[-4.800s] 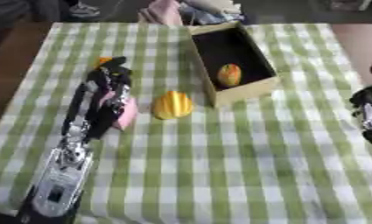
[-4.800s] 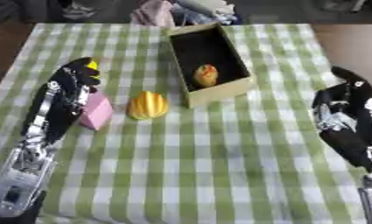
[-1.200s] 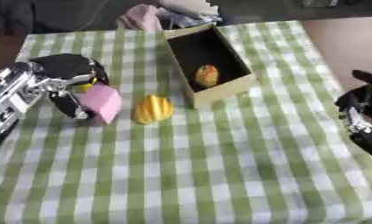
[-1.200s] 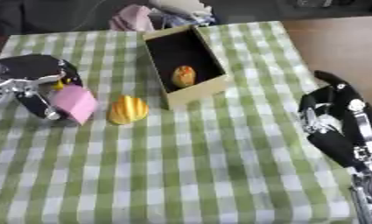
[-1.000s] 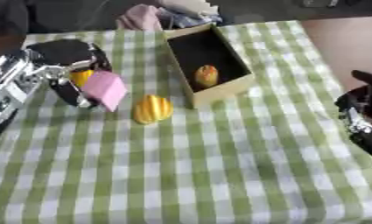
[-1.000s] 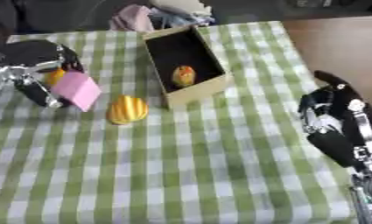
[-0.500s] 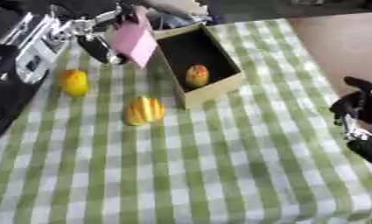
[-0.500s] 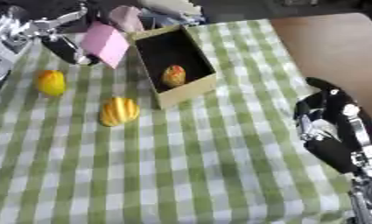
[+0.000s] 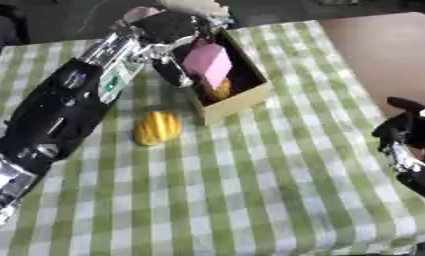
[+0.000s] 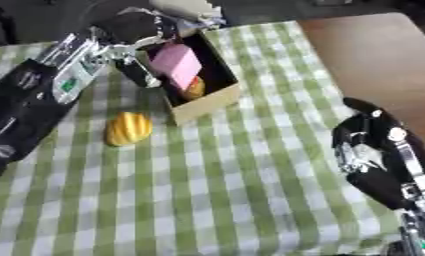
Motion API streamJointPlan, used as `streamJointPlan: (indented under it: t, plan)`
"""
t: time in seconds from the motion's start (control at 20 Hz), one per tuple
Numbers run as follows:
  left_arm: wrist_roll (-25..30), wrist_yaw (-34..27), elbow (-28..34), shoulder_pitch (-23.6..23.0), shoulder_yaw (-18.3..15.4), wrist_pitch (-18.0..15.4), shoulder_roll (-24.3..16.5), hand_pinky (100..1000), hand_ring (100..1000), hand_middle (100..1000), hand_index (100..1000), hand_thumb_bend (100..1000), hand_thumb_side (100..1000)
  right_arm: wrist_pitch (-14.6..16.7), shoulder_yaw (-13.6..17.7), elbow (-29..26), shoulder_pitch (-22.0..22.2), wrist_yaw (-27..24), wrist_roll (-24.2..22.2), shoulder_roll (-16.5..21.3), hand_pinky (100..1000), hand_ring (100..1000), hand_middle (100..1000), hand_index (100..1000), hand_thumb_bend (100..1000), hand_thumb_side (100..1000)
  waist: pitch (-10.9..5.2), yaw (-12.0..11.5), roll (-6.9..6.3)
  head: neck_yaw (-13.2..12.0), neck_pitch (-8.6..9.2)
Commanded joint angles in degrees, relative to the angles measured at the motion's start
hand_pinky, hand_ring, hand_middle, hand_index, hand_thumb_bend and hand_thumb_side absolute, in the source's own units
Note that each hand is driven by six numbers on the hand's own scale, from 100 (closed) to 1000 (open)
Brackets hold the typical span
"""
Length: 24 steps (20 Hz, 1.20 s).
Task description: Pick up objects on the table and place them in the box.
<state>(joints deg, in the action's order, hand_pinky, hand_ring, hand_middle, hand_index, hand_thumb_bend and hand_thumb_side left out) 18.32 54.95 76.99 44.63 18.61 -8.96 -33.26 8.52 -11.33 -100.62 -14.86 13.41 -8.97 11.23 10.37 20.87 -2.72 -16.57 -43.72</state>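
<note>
Holding the pink block (image 9: 207,62) over the box (image 9: 248,95), left hand (image 9: 167,30) fingers pinching it; I judge lowering and releasing comes next.

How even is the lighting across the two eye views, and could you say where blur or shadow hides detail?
Left eye view: soft, even light on the checked cloth; the left hand and pink block are smeared with blur. Right eye view: the box interior is dark, so the orange item under the block is only partly readable; the yellow ridged object casts little shadow; the right hand shows small glints.
</note>
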Motion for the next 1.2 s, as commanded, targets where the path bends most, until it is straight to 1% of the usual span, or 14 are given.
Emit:
streamJointPlan:
  t: [0.05, 0.3, 0.35, 0.45, 0.65, 0.7, 0.75, 0.85, 0.95, 1.0, 1.05, 1.2]
  plan:
    - [-2.13, 0.84, 0.68, 0.83, -0.41, 1.12, -1.07, 797, 764, 842, 912, 481, 253, 0.15, 0.25, -0.49, -0.78, -0.54, -0.13, 0.06, 475, 611, 544, 875, 100, 470, -0.70, 0.05, -0.75, -0.03, 0.69]
    - [-5.01, 0.40, 1.36, 0.08, -1.64, 4.15, -2.63, 792, 768, 900, 951, 501, 319, 0.16, 0.40, -0.40, -0.78, -0.35, -0.09, 0.15, 475, 611, 544, 873, 100, 475, -0.80, -0.33, -0.72, 0.34, 0.84]
    - [-5.47, 0.09, 1.57, -0.10, -1.87, 4.64, -3.01, 792, 767, 897, 949, 505, 317, 0.16, 0.43, -0.38, -0.81, -0.28, -0.12, 0.15, 475, 611, 544, 873, 100, 470, -0.82, -0.42, -0.65, 0.39, 0.88]
    - [-6.35, -0.54, 2.40, -0.66, -2.34, 5.33, -4.17, 786, 756, 868, 926, 493, 272, 0.15, 0.57, -0.36, -0.78, -0.19, -0.13, 0.18, 475, 611, 544, 873, 100, 470, -0.86, -0.60, -0.50, 0.72, 0.91]
    - [-6.72, -3.33, 4.28, -2.77, -4.43, 7.12, -7.61, 768, 713, 782, 873, 428, 202, 0.05, 0.97, -0.28, -0.72, 0.08, 0.12, 0.38, 475, 611, 544, 873, 100, 470, -0.89, -1.44, -0.39, 1.32, 1.04]
    - [-5.98, -4.51, 4.79, -3.58, -5.00, 7.36, -8.74, 769, 710, 777, 862, 420, 207, 0.04, 1.05, -0.25, -0.70, 0.16, 0.16, 0.45, 475, 611, 544, 873, 100, 470, -0.89, -1.69, -0.41, 1.47, 1.06]
    - [-4.32, -5.89, 5.29, -4.60, -5.50, 7.16, -10.11, 773, 714, 780, 870, 413, 224, 0.02, 1.16, -0.23, -0.68, 0.23, 0.24, 0.55, 475, 611, 544, 873, 100, 470, -0.88, -1.96, -0.45, 1.65, 1.09]
    - [0.58, -8.73, 5.94, -6.55, -6.62, 6.46, -12.66, 781, 722, 781, 874, 409, 255, -0.04, 1.42, -0.14, -0.53, 0.38, 0.46, 0.75, 475, 611, 544, 873, 100, 470, -0.91, -2.56, -0.58, 1.92, 0.98]
    - [5.68, -10.79, 6.62, -8.48, -8.09, 6.03, -15.14, 786, 727, 782, 877, 436, 274, -0.04, 1.60, -0.10, -0.46, 0.52, 0.65, 0.88, 475, 611, 544, 873, 100, 470, -0.92, -3.16, -0.71, 2.20, 0.91]
    - [7.76, -11.42, 6.99, -9.32, -8.83, 6.02, -16.04, 782, 723, 783, 880, 440, 305, -0.04, 1.66, -0.09, -0.44, 0.56, 0.72, 0.91, 475, 611, 544, 873, 100, 470, -0.91, -3.37, -0.74, 2.33, 0.88]
    - [9.79, -11.98, 6.89, -10.33, -9.56, 6.20, -16.87, 778, 719, 784, 879, 446, 313, -0.04, 1.73, -0.08, -0.43, 0.61, 0.78, 0.95, 475, 611, 544, 873, 100, 470, -0.90, -3.64, -0.74, 2.46, 0.83]
    - [13.89, -12.26, 5.91, -12.32, -11.26, 6.89, -18.40, 765, 708, 780, 875, 469, 310, -0.04, 1.86, -0.07, -0.39, 0.68, 0.93, 1.02, 474, 611, 544, 873, 100, 470, -0.88, -4.14, -0.69, 2.57, 0.68]
